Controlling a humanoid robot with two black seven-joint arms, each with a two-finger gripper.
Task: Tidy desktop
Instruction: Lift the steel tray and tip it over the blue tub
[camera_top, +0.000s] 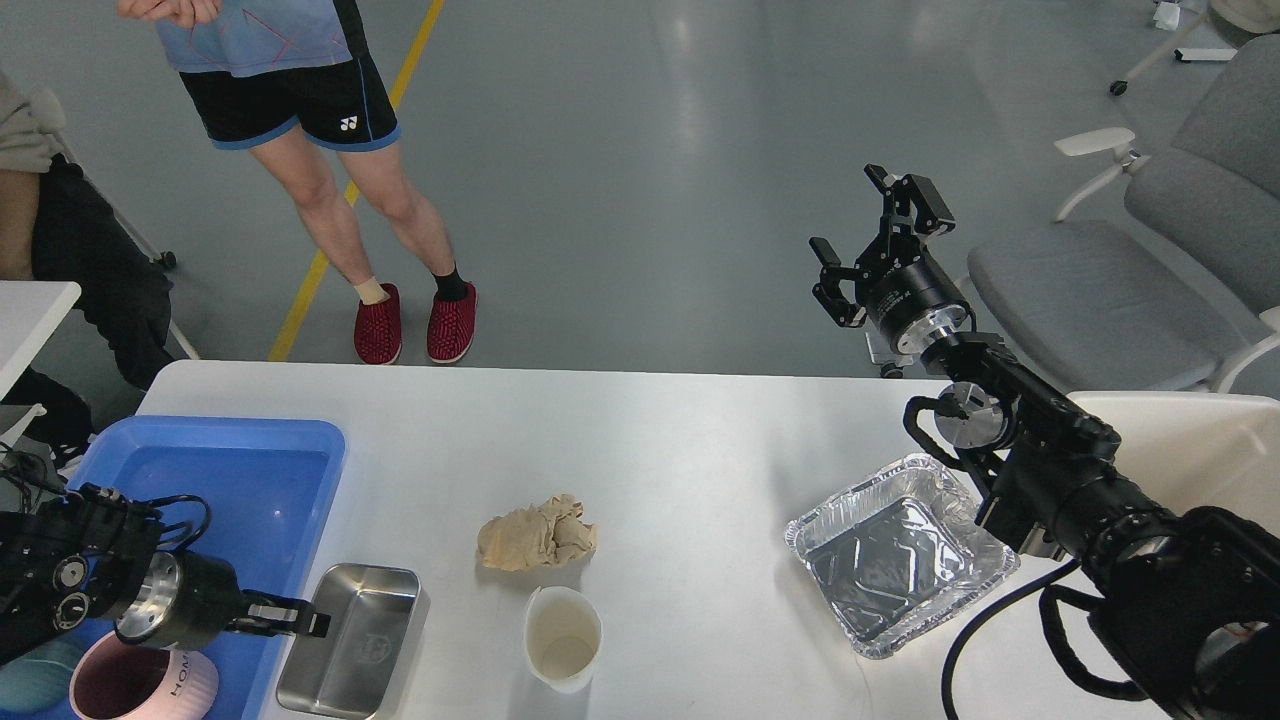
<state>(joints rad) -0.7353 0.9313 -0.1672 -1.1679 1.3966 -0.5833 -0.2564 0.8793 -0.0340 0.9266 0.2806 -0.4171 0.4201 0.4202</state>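
desktop: the large white rectangular desktop (700, 440) with rounded corners fills the near half of the view, its far edge against the grey floor.
blue tray: a blue plastic tray (215, 470) sits on the left end of the desktop, reaching the near edge.
steel pan: a small rectangular stainless steel pan (352, 640) lies just right of the blue tray, its left rim at the tray's edge.
pink mug: a pink ceramic mug (140, 685) stands in the near part of the blue tray, partly under the left arm.
paper wad: a crumpled tan paper wad (537, 535) rests near the middle of the desktop.
cup: a translucent white plastic cup (563, 636) stands just near of the paper wad, apart from it.
foil tray: a square aluminium foil tray (895, 555) lies on the right side, partly hidden by the right arm.
left gripper: the left gripper (300, 618) points right, low over the steel pan's left rim; fingers look close together, but i cannot tell if they are closed.
right gripper: the right gripper (872, 240) is raised beyond the far edge over the floor, fingers spread apart, holding nothing.
bystander: a person's legs in red shoes (415, 322) stand on the floor beyond the far left.
chair: a grey office chair (1110, 290) stands far right.
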